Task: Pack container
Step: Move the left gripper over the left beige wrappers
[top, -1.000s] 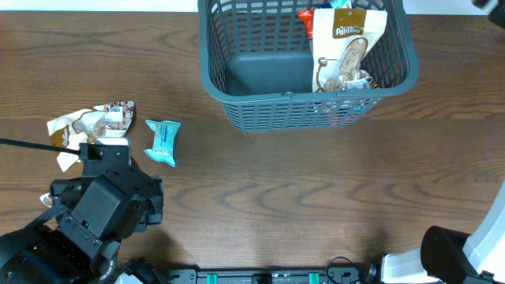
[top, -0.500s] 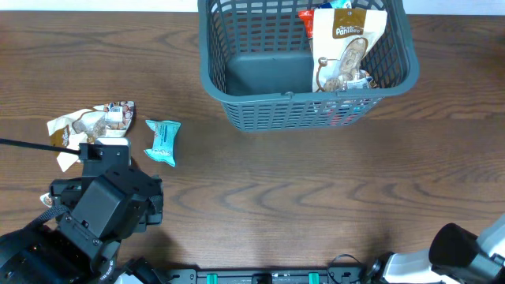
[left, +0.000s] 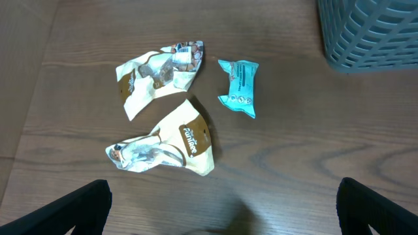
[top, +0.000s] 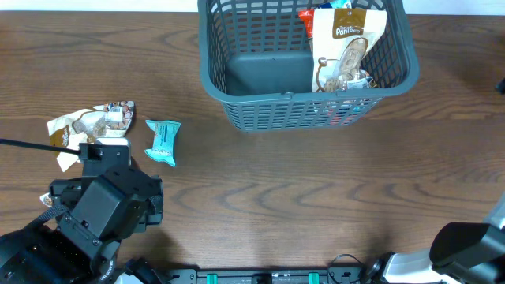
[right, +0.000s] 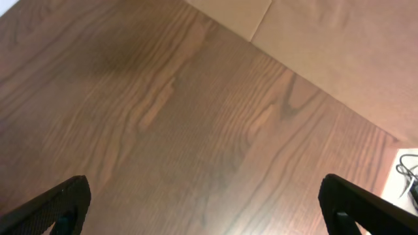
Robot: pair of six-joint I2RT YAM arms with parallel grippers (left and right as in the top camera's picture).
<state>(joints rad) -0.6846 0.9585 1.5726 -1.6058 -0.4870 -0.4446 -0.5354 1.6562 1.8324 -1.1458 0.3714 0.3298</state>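
**Container (top: 268, 114) at the back of the worktop (top: 316, 189)**

Overhead: the container stands at the far edge, with a tan snack bag (top: 347, 47) inside (right half).

Left wrist: the left pincer (left: 225, 212), spread wide, hangs above two crumpled packets (left: 166, 147) and a teal packet (left: 239, 87).

Right wrist: the right pincer (right: 202, 205), likewise spread, faces the worktop.

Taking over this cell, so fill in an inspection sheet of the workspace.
Surface: brown wood table, no spills seen.
Job's things: basket at far edge holds tan bag and red packet; teal packet, far tan packet and near tan packet loose at left.
Clutter: nothing seen.
End effectors: left end effector open, empty; right end effector open, empty.
Cables: black cable by left arm.
Surroundings: pale surface beyond table edge.
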